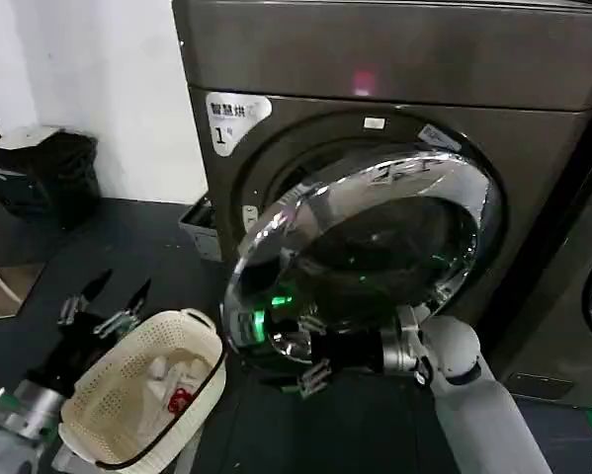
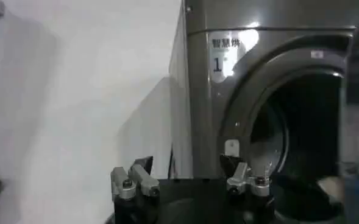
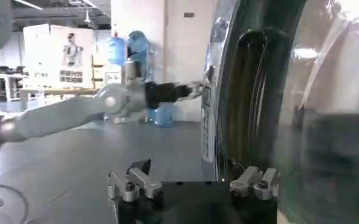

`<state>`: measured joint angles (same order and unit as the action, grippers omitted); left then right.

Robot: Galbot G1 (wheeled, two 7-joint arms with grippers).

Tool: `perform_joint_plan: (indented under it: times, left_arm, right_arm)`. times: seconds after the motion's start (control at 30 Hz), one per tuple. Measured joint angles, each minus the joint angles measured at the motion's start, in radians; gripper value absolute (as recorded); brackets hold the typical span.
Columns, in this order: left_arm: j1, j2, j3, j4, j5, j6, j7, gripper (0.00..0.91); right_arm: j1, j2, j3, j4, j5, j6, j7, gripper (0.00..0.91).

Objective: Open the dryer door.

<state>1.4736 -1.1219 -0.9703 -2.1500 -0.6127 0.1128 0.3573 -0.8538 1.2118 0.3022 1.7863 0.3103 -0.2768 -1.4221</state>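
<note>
The dryer (image 1: 533,148) is dark grey-brown metallic, with a white sticker (image 1: 234,117) and pink light (image 1: 363,81). The dryer door (image 1: 365,252) shows a mirror-chrome ring around dark glass. The basket (image 1: 142,400) is cream.

The right arm is a pale grey, smooth tube ending in a round white joint, then a black wrist section with silver clamps. The right end effector (image 1: 310,363) has black fingers on grey metal knuckles with screws. The left end effector (image 1: 106,301) has pointed black fingertips, silver knuckles and a black wrist.
</note>
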Motion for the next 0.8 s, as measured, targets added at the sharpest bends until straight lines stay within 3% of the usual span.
perform_joint_plan:
  times: [0.8]
  left_arm:
    - [-0.132, 0.166, 0.175, 0.072, -0.102, 0.026, 0.021, 0.907]
  right_arm:
    - [-0.184, -0.117, 0.136, 0.114, 0.081, 0.101, -0.041, 0.907]
